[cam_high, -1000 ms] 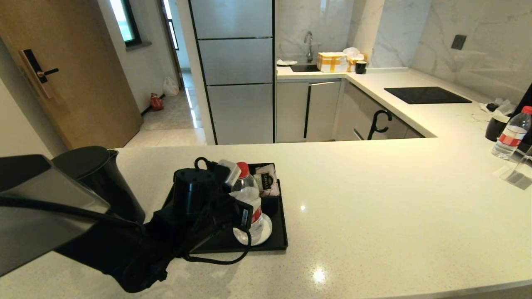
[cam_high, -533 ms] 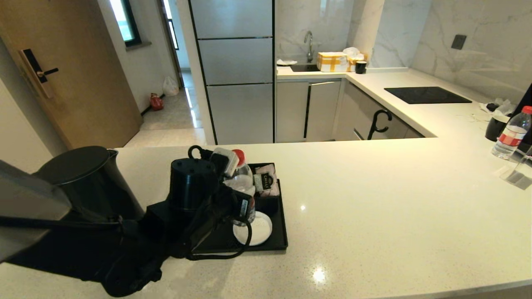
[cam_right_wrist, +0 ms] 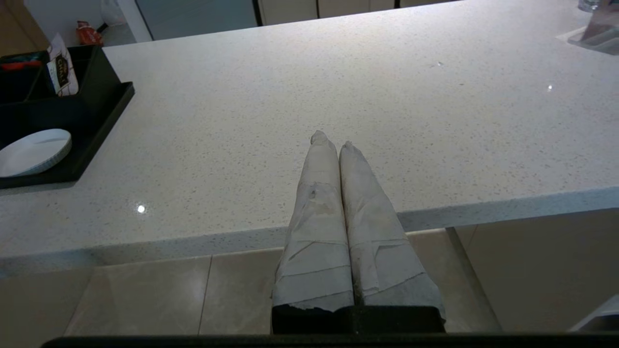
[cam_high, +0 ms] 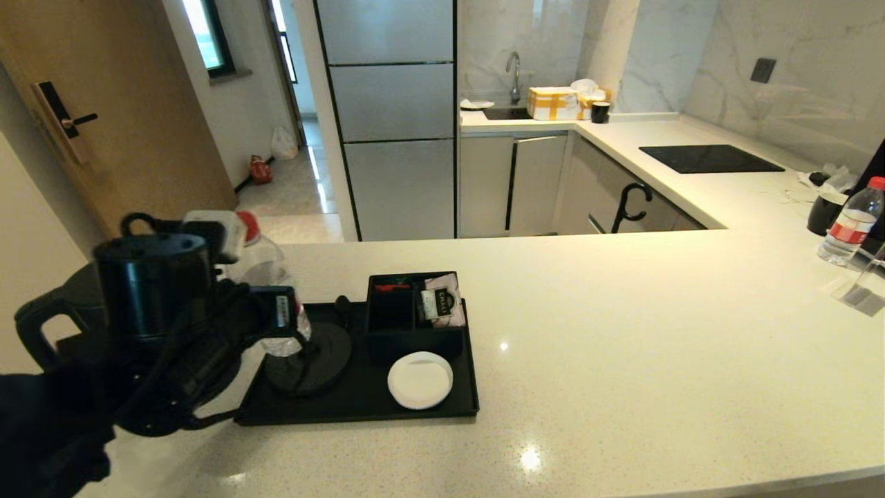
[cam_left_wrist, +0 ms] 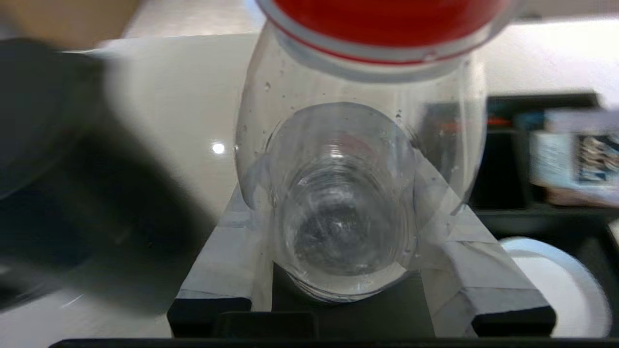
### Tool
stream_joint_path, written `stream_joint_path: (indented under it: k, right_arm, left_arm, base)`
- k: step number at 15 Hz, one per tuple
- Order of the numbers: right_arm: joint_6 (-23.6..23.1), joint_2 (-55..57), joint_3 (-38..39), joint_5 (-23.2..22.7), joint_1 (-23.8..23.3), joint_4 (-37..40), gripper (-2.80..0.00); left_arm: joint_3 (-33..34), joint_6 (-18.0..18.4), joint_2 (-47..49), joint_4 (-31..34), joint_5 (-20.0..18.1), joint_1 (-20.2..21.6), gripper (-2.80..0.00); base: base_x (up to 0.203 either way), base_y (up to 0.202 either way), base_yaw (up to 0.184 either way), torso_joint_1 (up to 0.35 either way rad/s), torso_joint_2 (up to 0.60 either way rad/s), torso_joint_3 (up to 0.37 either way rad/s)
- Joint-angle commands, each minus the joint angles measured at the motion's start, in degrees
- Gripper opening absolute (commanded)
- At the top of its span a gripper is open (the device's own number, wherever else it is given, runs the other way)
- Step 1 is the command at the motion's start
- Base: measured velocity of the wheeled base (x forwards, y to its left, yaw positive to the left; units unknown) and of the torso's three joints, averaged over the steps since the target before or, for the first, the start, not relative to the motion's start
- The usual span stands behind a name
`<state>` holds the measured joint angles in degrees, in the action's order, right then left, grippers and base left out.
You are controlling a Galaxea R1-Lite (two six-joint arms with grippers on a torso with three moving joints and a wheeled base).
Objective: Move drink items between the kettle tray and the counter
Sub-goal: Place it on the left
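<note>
The left gripper [cam_high: 266, 304] is raised at the tray's nine o'clock side, its taped fingers [cam_left_wrist: 220, 261] clamped around a clear, red-capped water bottle [cam_high: 266, 277] held upright above the counter [cam_high: 622, 332] by the kettle tray [cam_high: 359, 404]. The black kettle [cam_high: 48, 325] stands behind the arm. The right gripper [cam_right_wrist: 331, 137], fingers pressed together, hangs off the counter's near edge.

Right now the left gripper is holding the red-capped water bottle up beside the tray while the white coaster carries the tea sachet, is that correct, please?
Not quite: the white coaster is bare. The head view shows the tea sachet standing in the divided box. The left gripper does hold the water bottle up beside the tray.
</note>
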<state>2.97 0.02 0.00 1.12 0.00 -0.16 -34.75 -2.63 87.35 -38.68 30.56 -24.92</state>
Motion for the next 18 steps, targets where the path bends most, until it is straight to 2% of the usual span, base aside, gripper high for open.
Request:
stream_joint_path:
  k: [1,2,4,7,11,14,17,18]
  right_arm:
    - [0.01,0.06,0.0,0.02,0.0,-0.02,-2.8]
    - [0.01,0.06,0.0,0.02,0.0,-0.02,-2.8]
    - [0.01,0.06,0.0,0.02,0.0,-0.02,-2.8]
    - [0.01,0.06,0.0,0.02,0.0,-0.02,-2.8]
    - [0.01,0.06,0.0,0.02,0.0,-0.02,-2.8]
    - [0.01,0.06,0.0,0.02,0.0,-0.02,-2.8]
    - [0.01,0.06,0.0,0.02,0.0,-0.02,-2.8]
    - [0.01,0.06,0.0,0.02,0.0,-0.02,-2.8]
  left_arm:
    - [2.39,-0.33,-9.12,1.92,0.27,5.01,-2.8]
    - [3.18,-0.53,-11.81,4.08,0.24,7.43,-2.8]
    - [4.62,-0.96,-15.95,8.19,0.16,9.73,-2.8]
    - [6.47,-1.63,-19.28,12.11,0.26,10.51,-2.8]
    - [6.15,-1.98,-30.38,20.0,0.79,11.37,-2.8]
    - [5.11,-2.75,-35.08,25.26,1.09,20.82,-2.8]
    - [4.49,-4.29,-35.92,28.44,0.09,29.37,-2.8]
    - [4.34,-4.58,-35.93,28.92,-0.15,29.84,-2.8]
  base:
    - [0.0,0.0,0.0,0.0,0.0,0.0]
    - [0.0,0.0,0.0,0.0,0.0,0.0]
    - [0.0,0.0,0.0,0.0,0.0,0.0]
    - [0.0,0.0,0.0,0.0,0.0,0.0]
    - [0.0,0.0,0.0,0.0,0.0,0.0]
    - [0.0,0.0,0.0,0.0,0.0,0.0]
    - [0.0,0.0,0.0,0.0,0.0,0.0]
    - [0.0,0.0,0.0,0.0,0.0,0.0]
